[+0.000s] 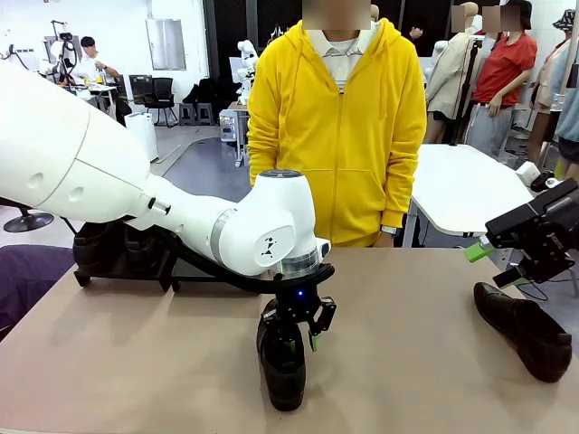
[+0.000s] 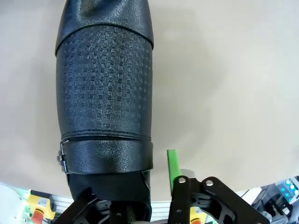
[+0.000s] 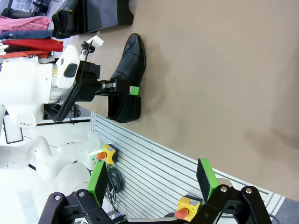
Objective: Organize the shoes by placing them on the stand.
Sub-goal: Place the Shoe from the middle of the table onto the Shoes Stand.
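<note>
One black shoe (image 1: pixel 282 366) lies at the table's near middle, toe toward me. My left gripper (image 1: pixel 296 336) is down over its heel end, jaws straddling the heel wall. In the left wrist view the shoe (image 2: pixel 105 93) runs away from the camera and one green pad (image 2: pixel 172 163) stands a small gap off its side; the other finger is hidden at the shoe opening. A second shoe (image 1: pixel 525 327) lies at the right, just below my open right gripper (image 1: pixel 502 264), which holds nothing (image 3: pixel 152 179). The stand (image 1: pixel 127 264) sits at the back left, with dark shoes (image 1: pixel 95 242) on it.
A person in a yellow hoodie (image 1: pixel 339 127) stands at the far side of the table, hands out of sight. My left arm (image 1: pixel 181 221) crosses in front of the stand. A white table (image 1: pixel 466 185) stands behind on the right.
</note>
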